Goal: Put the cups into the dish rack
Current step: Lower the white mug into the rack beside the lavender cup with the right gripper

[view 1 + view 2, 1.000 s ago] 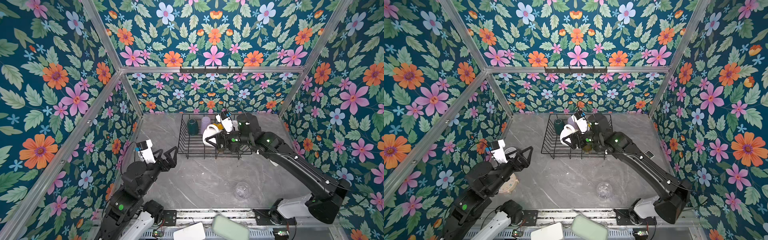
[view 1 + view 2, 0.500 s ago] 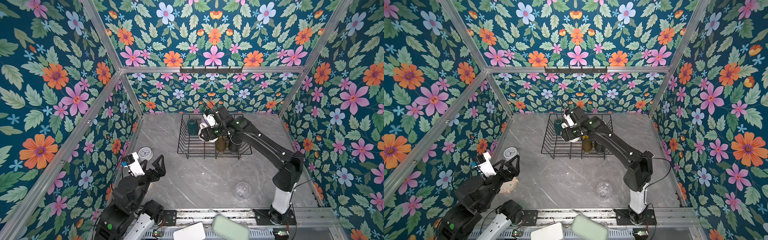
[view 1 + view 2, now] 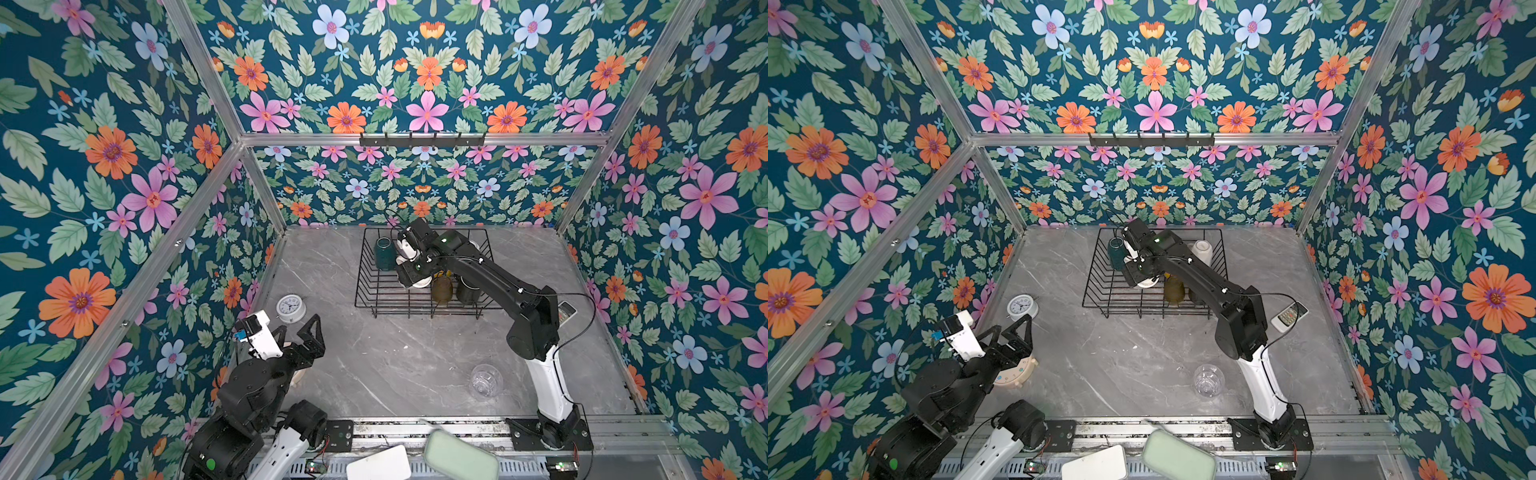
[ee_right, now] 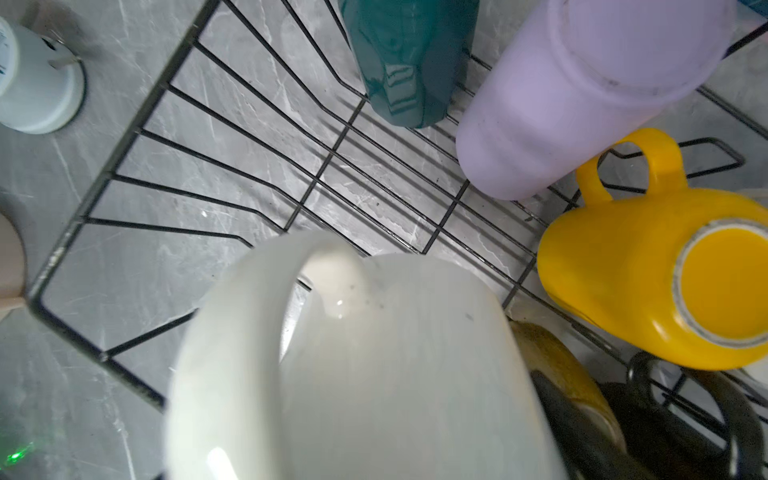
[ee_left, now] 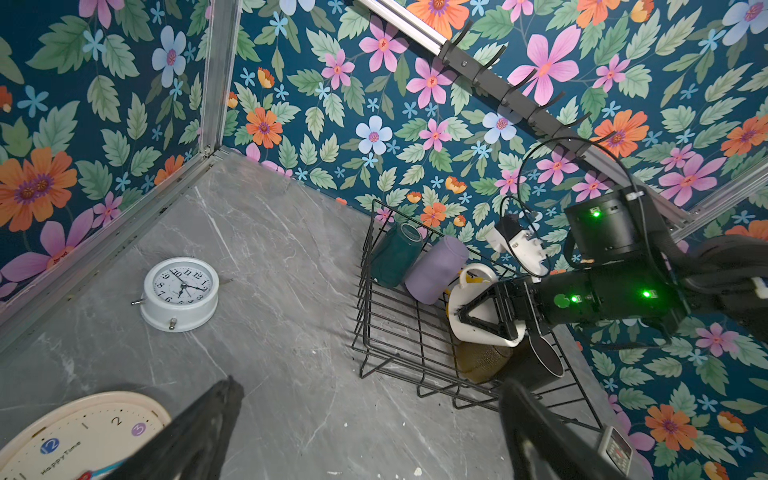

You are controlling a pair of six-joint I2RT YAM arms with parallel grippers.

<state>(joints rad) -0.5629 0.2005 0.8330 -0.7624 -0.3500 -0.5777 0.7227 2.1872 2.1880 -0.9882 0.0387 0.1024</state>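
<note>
White mug [image 4: 395,374] clamped in right fingers [image 5: 465,313] | left fingers [image 5: 199,436] apart | lilac tumbler [image 5: 436,266]: wrist views only (top blocked)

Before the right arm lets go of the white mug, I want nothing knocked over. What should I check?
1. White mug inside the rack: ok.
2. Mug resting on the rack floor: cannot tell.
3. Right gripper shut on the mug: ok.
4. Gap between the mug and the olive glass: cannot tell; they sit very close.
5. Left gripper open and clear of the rack: ok.
6. Clear glass loaded: not ok; it is on the table.
</note>
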